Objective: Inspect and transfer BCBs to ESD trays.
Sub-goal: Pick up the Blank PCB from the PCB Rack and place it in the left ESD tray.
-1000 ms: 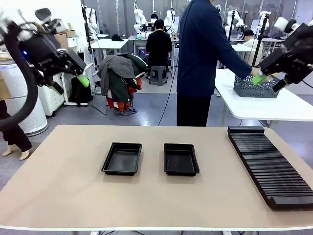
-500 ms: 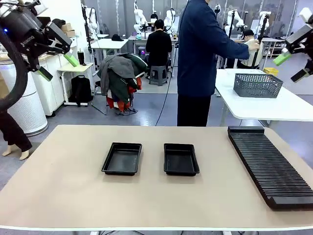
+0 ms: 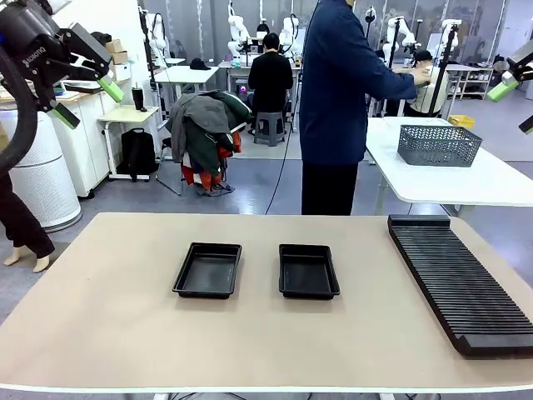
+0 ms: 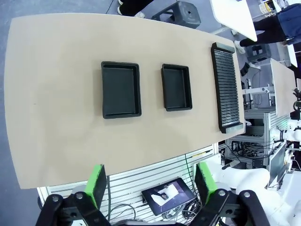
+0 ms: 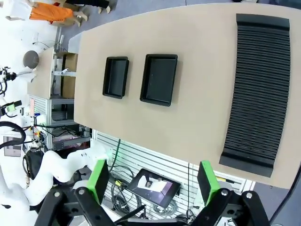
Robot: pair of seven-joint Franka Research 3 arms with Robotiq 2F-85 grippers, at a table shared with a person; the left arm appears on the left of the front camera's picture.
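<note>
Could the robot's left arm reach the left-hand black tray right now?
Probably yes: the open left gripper hangs high above, with nothing between it and the shallow black plastic tray.

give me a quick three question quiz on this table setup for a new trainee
1. True or false: the left tray and the right tray both hold nothing.
2. The long ribbed rack lies on the table at: A) the robot's left end, B) the middle, C) the robot's right end.
3. Fill in: the left gripper and the right gripper hang high above the table, both with jaws ____.

Key: 1 true. 2 C. 3 open.
</note>
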